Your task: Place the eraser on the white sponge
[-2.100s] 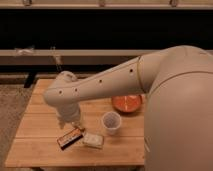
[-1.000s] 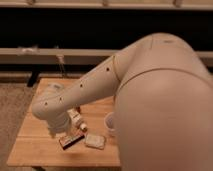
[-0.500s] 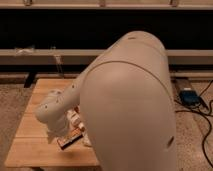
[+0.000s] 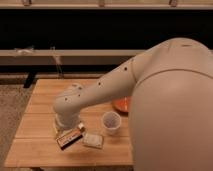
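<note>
The gripper (image 4: 67,126) is low over the front-left part of the wooden table (image 4: 42,95), tucked under the arm's bulky white wrist; the wrist hides it, so I cannot tell whether it is open or closed, or whether it has a hold on anything. The eraser (image 4: 69,138) lies on the tabletop just below it, at about 6 o'clock from the wrist; the dark bar is slanted, its right end raised toward 2 o'clock. The white sponge (image 4: 93,140) lies flat just beside the eraser at its 3 o'clock, apart from it by a narrow strip of wood. A white paper cup (image 4: 111,122) stands upright at 1 o'clock from the sponge, and an orange dish (image 4: 121,105) sits behind the cup at 1 o'clock, partly hidden by the arm.

The step in hand looks like taking the eraser; it is best gripped across its short width, with the wrist turned to match the slant, and centred along the bar so it does not swing. The carry toward 3 o'clock is short; lift only enough to clear the sponge's edge, keep away from the cup, and release low and level so the bar settles on the pad rather than sliding off.
</note>
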`<state>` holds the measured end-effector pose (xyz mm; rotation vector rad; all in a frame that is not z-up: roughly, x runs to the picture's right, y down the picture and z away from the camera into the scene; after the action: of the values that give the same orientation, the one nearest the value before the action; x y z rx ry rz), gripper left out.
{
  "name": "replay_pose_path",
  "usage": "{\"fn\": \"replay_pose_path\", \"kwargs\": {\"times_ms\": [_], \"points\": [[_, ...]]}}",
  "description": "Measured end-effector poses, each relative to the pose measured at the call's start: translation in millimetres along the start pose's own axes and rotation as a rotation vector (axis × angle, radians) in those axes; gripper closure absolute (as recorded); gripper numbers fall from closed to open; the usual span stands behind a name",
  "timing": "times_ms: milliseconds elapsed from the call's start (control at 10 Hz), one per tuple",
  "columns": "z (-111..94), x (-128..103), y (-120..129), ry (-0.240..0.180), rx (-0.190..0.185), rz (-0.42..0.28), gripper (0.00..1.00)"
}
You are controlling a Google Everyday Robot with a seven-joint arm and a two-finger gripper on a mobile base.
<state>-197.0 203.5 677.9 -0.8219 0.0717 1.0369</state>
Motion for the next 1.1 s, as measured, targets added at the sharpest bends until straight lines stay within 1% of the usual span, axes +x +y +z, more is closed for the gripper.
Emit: {"fn": "replay_pose_path", "kwargs": {"times_ms": [100,200,400,500,600,700,900,1100], "points": [[-6,-1,0,-0.024,0.005,-0.085,0.35],[-10,-1,0,-0.036,0.015,-0.165,0.35],[-11,1,7,-0.046,0.057,-0.351,0.35],[-12,1,10,-0.054,0.075,-0.382,0.35],[-14,2,13,-0.066,0.105,-0.404,0.35],[-16,0,16,-0.072,0.128,-0.431,0.35],[-19,-2,17,-0.083,0.167,-0.472,0.35],[-20,-3,18,-0.086,0.174,-0.482,0.35]]}}
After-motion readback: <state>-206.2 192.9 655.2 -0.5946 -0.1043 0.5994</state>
